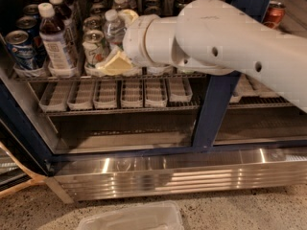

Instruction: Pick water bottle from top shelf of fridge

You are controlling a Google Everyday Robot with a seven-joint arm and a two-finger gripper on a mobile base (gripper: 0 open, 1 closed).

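Note:
The water bottle, clear with a white cap, stands on the top shelf of the fridge among cans. My gripper reaches into the shelf at the end of the big white arm. It is open, and its cream fingers straddle the bottle, one in front and low, the other behind near the cap. The bottle stands upright on the rack. The arm hides the shelf to the right of the bottle.
Dark-drink bottles with white caps and a blue can stand to the left, and a silver can stands beside the water bottle. A red can is at the far right. Below are a rack of whitish trays, the steel louvred base and a clear bin on the floor.

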